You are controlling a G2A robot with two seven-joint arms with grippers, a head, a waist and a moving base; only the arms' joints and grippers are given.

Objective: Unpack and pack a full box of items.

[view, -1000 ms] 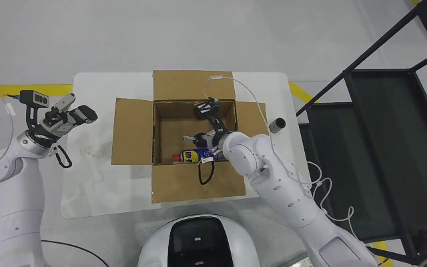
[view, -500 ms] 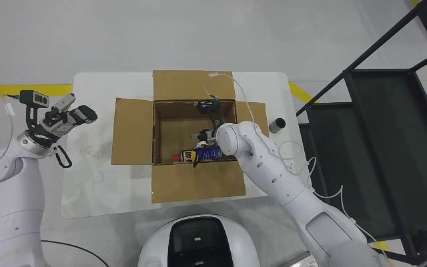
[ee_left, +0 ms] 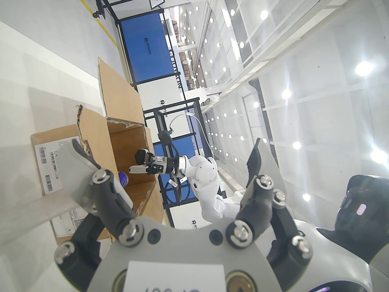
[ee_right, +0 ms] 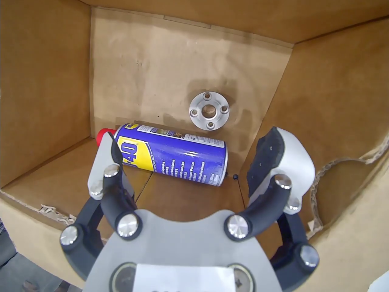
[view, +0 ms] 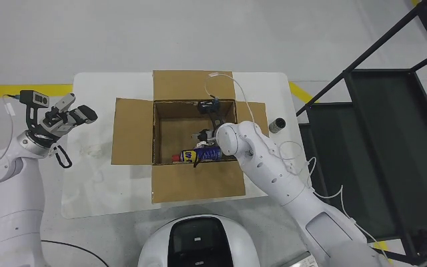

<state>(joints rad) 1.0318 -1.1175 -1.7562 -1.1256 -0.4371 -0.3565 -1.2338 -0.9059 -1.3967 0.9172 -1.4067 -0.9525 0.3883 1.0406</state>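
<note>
The spray can [ee_right: 173,156] lies on the box [ee_right: 188,10] floor, just ahead of our right gripper [ee_right: 191,148], its jaws spread and empty. That arm has swung in over it and is still lowering, so we judge grasping comes next.

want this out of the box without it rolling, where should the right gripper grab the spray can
Take the spray can at mid-body, jaws across its round barrel, coming straight down into the box. It lies on its side on the floor, close to one wall, so that side may be tight. The right gripper is open above it.
</note>
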